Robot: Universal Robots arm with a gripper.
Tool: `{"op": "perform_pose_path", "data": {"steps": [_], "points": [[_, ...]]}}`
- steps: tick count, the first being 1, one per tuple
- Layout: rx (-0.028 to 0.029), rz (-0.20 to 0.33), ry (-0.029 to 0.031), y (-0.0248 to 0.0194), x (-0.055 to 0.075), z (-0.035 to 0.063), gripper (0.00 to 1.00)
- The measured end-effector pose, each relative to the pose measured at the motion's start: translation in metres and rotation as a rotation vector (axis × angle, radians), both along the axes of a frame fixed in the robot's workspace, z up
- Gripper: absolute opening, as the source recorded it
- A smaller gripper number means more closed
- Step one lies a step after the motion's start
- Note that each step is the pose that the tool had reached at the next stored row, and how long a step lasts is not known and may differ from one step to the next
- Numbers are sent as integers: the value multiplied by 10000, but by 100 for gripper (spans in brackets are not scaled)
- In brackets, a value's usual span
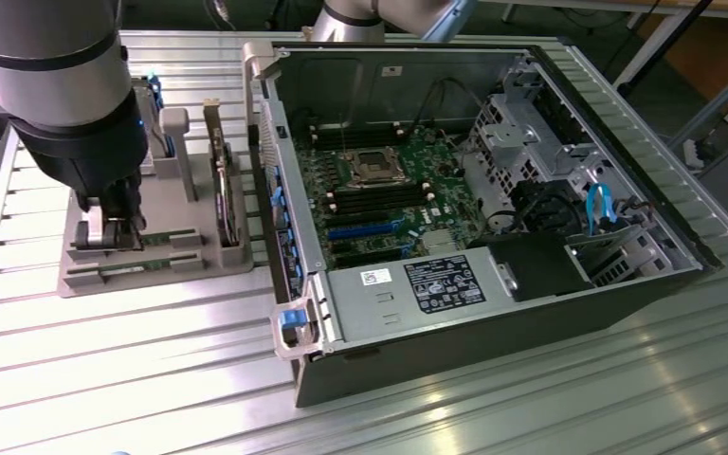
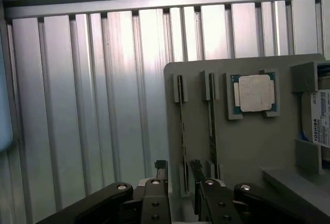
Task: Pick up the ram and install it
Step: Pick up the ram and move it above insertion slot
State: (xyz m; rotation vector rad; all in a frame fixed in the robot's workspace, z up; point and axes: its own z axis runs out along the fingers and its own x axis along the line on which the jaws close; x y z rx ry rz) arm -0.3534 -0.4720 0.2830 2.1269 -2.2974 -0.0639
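A Universal Robots arm [image 1: 54,85] reaches down at the exterior view's left, its gripper [image 1: 118,230] lowered onto a grey parts holder [image 1: 219,258] on a ribbed aluminium table [image 1: 111,379]. Seen from the wrist, the fingers [image 2: 154,198] stand apart, one on each side of the ram [image 2: 181,126], which sits on edge in a narrow slot of the holder. Whether the pads touch the stick cannot be told. A second thin board [image 2: 211,126] stands on edge in the neighbouring slot, just beside the other finger. Further along the holder are a square silver CPU chip [image 2: 255,93] in its recess and a Toshiba-labelled hard drive [image 2: 319,118].

In the exterior view a circuit card stands upright at the holder's edge nearest the open computer case [image 1: 465,355], which lies on its side just beside the holder. Inside, the motherboard [image 1: 402,204] shows a CPU socket [image 1: 371,168] and dark memory slots [image 1: 364,201] just beside it. A grey, labelled power supply [image 1: 421,284] sits at the near end, and a blue cable [image 1: 598,204] runs among the drive bays at the exterior view's right.
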Motion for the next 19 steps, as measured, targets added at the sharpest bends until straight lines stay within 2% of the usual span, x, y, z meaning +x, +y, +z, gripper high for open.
{"op": "perform_pose_path", "data": {"steps": [4, 13, 14, 19], "points": [[-13, 0, 0, 0, -45, -36, 29], [-13, 0, 0, 4, -49, -44, 29], [-14, -1, 1, 69, -48, -53, 29], [-14, 0, 1, 86, -48, -192, 29]]}}
